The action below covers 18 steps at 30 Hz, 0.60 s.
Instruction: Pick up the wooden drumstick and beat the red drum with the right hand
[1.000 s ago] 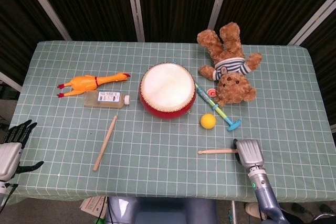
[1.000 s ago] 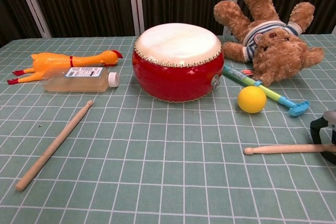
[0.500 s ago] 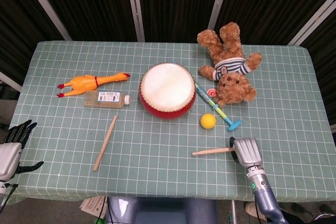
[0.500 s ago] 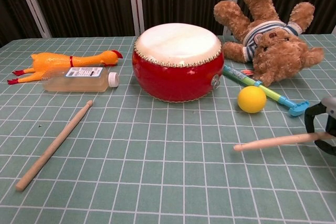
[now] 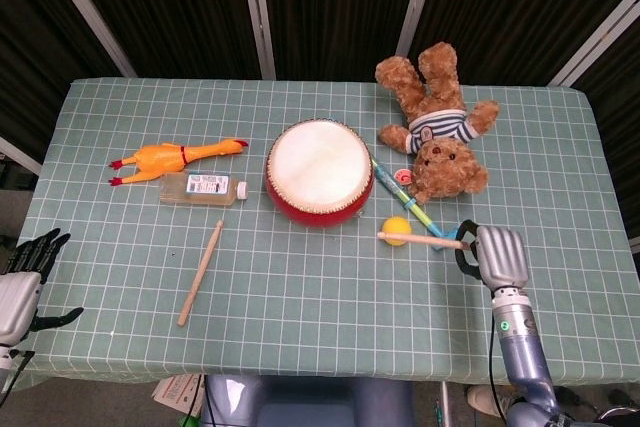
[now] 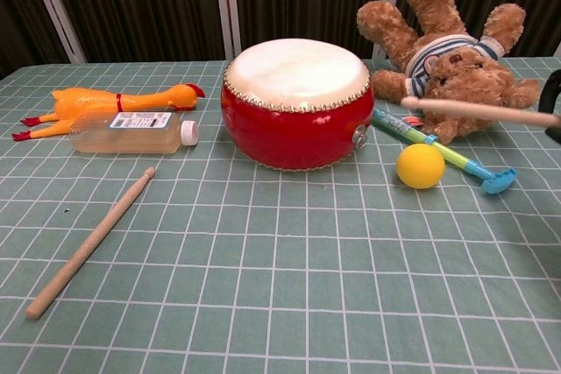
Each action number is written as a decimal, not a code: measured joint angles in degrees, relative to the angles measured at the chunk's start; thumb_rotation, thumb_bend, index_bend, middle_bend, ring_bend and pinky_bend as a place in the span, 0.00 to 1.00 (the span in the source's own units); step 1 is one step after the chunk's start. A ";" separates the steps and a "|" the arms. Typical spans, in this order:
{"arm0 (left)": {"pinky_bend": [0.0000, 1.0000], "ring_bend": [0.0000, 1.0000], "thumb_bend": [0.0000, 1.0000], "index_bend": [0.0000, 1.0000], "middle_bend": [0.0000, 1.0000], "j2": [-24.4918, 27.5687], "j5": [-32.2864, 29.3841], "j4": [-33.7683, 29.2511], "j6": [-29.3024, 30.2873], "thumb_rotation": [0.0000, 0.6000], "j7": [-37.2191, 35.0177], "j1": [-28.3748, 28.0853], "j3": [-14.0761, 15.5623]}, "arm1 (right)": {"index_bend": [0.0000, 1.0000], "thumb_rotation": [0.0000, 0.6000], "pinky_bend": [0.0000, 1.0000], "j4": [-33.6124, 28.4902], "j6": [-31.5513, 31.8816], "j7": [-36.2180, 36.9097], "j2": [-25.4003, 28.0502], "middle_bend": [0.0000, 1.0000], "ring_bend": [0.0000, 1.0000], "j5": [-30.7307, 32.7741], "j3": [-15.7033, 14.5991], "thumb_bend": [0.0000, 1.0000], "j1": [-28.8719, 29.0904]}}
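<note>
Right hand (image 5: 497, 257) at near-right of table (image 5: 300, 287), clear of the cloth, fingers wrapped round butt of wooden drumstick (image 5: 420, 239); only a dark sliver of that hand visible at the frame edge in chest view (image 6: 554, 102). Stick held off the table, roughly level, long axis running crosswise, rounded tip aimed toward robot's left. Tip in head view over yellow ball (image 5: 396, 231); in chest view shaft (image 6: 478, 109) crossing in front of teddy bear (image 6: 456, 63), tip at about drumhead height, short of the drum's right flank.

Red drum (image 5: 319, 172) upright at table centre, white skin up, lying left of and beyond the holding hand. Gap between stick tip and drum rim plain in both views. Judged: stick lifted, beat not yet delivered. Next move likely a carry leftward and away, tip raised above the skin, then a downward stroke. Same axis serves; little re-aiming needed. Risk: tip catching the red wall instead of the skin if kept too low.

Left hand (image 5: 22, 282) at near-left edge, fingers spread, holding nothing, far from drum. Right hand clearly nearer.

Second stick (image 5: 201, 272) lying untouched left of centre, pointing toward plastic bottle (image 5: 203, 188). Rubber chicken (image 5: 170, 157) behind bottle. Blue-green toy (image 6: 447, 153) between ball and bear.
</note>
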 measured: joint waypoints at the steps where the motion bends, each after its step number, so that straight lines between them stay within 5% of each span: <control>1: 0.03 0.00 0.02 0.00 0.00 0.02 -0.01 0.00 -0.07 1.00 -0.04 -0.02 0.01 | 1.00 1.00 1.00 -0.71 0.03 -0.09 0.60 1.00 1.00 1.69 1.33 0.61 0.45; 10: 0.03 0.00 0.02 0.00 0.00 0.41 -0.15 -0.20 -0.98 1.00 -0.70 -0.30 0.17 | 1.00 1.00 1.00 -2.73 0.68 -4.46 2.60 1.00 1.00 10.75 8.77 0.61 6.68; 18: 0.03 0.00 0.02 0.00 0.00 1.14 -1.23 -0.88 -2.43 1.00 -1.47 -0.62 0.28 | 1.00 1.00 1.00 -0.39 1.80 -11.76 0.07 1.00 1.00 17.97 12.35 0.61 14.45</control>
